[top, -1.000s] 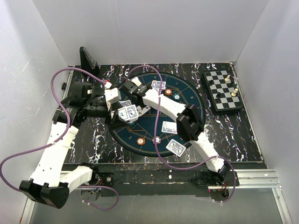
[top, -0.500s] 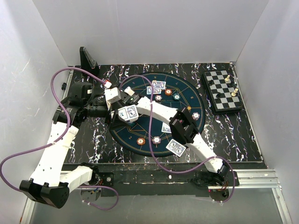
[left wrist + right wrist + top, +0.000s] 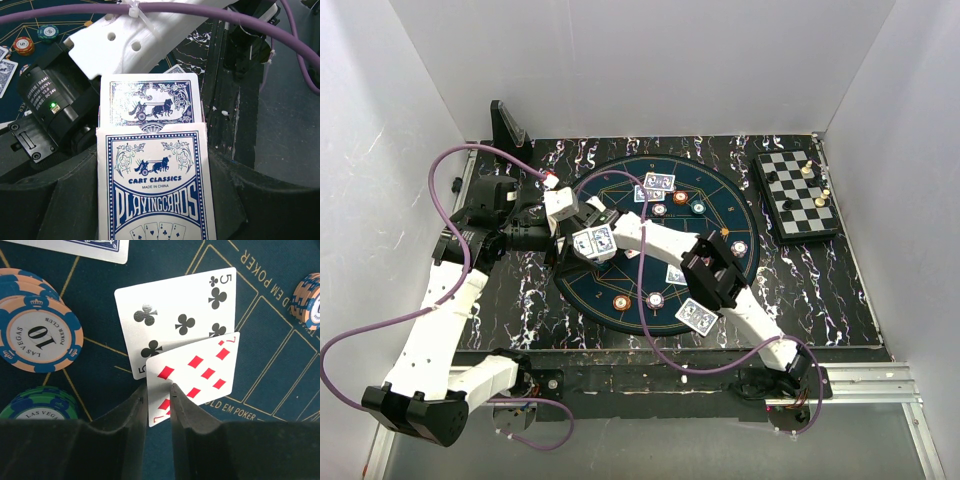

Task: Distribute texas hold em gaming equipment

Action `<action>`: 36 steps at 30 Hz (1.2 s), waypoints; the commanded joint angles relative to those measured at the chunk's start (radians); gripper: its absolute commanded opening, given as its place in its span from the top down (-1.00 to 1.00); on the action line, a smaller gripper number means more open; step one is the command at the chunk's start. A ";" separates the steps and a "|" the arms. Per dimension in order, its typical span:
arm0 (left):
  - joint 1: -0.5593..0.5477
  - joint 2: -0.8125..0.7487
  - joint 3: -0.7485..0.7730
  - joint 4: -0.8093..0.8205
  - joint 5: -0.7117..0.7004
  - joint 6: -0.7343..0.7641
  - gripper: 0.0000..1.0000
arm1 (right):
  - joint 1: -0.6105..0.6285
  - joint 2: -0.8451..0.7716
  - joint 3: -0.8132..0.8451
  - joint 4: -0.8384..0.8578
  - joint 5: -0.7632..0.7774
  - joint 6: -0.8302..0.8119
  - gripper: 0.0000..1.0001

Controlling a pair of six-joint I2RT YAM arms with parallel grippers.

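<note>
The left end effector (image 3: 154, 155) clenched the card box (image 3: 155, 200), a protruding card (image 3: 147, 97) at its top. Just beyond, the right end effector (image 3: 158, 390) stood slightly parted, the seven of diamonds (image 3: 200, 372) lying loose across the five of clubs (image 3: 175, 315) on the mat (image 3: 260, 405). The cards looked light, thin, slick and bendy, probably best pinched at an edge.

You're looking down on a black marbled tabletop (image 3: 820, 290), white veins all over it. White panels box it in: back wall (image 3: 650, 60) beyond its far edge, left wall (image 3: 380, 150) and right wall (image 3: 910, 150) flanking it. A bare aluminium rail (image 3: 880, 378) runs along its near edge. Soft, even light falls across it.
</note>
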 commanded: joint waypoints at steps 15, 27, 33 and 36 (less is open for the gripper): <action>0.004 -0.016 0.042 0.000 0.017 0.012 0.16 | -0.074 -0.232 -0.248 0.149 -0.369 0.092 -0.02; 0.004 -0.009 0.038 0.003 0.015 0.015 0.17 | -0.217 -0.289 -0.332 0.283 -0.528 0.181 0.14; 0.002 -0.018 0.028 -0.003 0.007 0.020 0.17 | -0.237 -0.243 -0.306 0.292 -0.522 0.213 0.20; 0.004 -0.018 0.030 -0.003 0.007 0.018 0.17 | -0.238 -0.231 -0.322 0.292 -0.524 0.217 0.22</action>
